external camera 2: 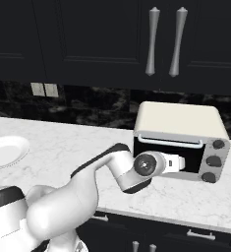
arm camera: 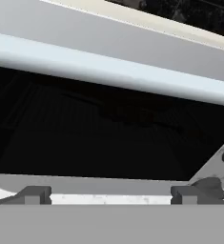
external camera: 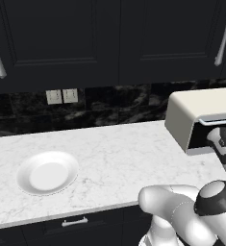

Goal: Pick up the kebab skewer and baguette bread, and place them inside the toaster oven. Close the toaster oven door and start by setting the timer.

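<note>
The jaws stand wide apart with nothing between them: in the hand view the gripper shows its two dark fingertips far out to either side, and the gap between them faces the dark glass of the toaster oven door. The hand is level with the door's front, just in front of the toaster oven, which sits at the right end of the marble counter against the dark backsplash. The silver bar handle runs across the upper part of the hand view, above the line of the fingers. The door looks upright and shut, or close to it. Behind the glass a faint dark shape can be made out, but it is too dim to say whether it is the kebab skewer or the baguette bread. Neither food item lies on the counter, and the white plate at the left is bare, which suggests loading is done. The three knobs sit on the oven's right panel, to one side of the hand; the timer is presumably among them.
</note>
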